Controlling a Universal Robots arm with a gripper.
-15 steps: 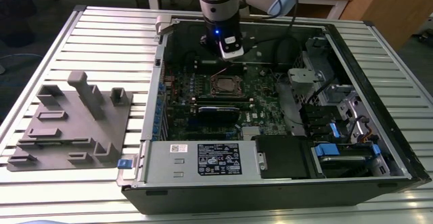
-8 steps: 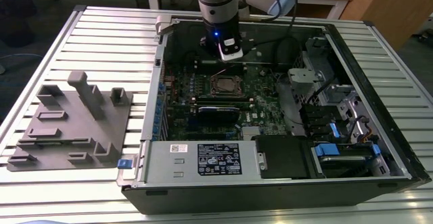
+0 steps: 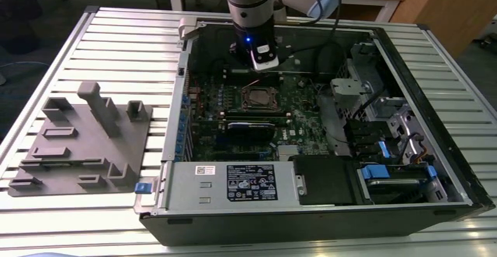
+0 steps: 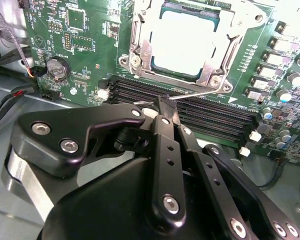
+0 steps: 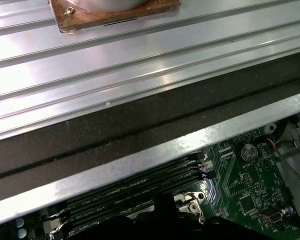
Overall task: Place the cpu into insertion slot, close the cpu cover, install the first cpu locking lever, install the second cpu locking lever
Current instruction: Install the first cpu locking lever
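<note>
The cpu (image 4: 185, 45) lies flat in the insertion slot (image 3: 259, 98), its pale metal top showing through the window of the cpu cover (image 4: 141, 55), which lies down over it. A thin wire locking lever (image 4: 205, 93) runs along the socket edge nearest the memory slots. My gripper (image 4: 166, 100) has its black fingers together, and the tips meet this lever; I cannot tell whether the wire is pinched between them. In the exterior view the gripper (image 3: 262, 71) hangs inside the open computer case, just behind the socket.
Long black memory slots (image 4: 210, 117) run beside the socket. A blue-edged expansion card (image 3: 250, 126) sits nearer the power supply (image 3: 248, 181). A grey fixture tray (image 3: 78, 141) rests on the slatted table at the exterior view's left. Cables and drive bays (image 3: 388, 152) crowd the case's right.
</note>
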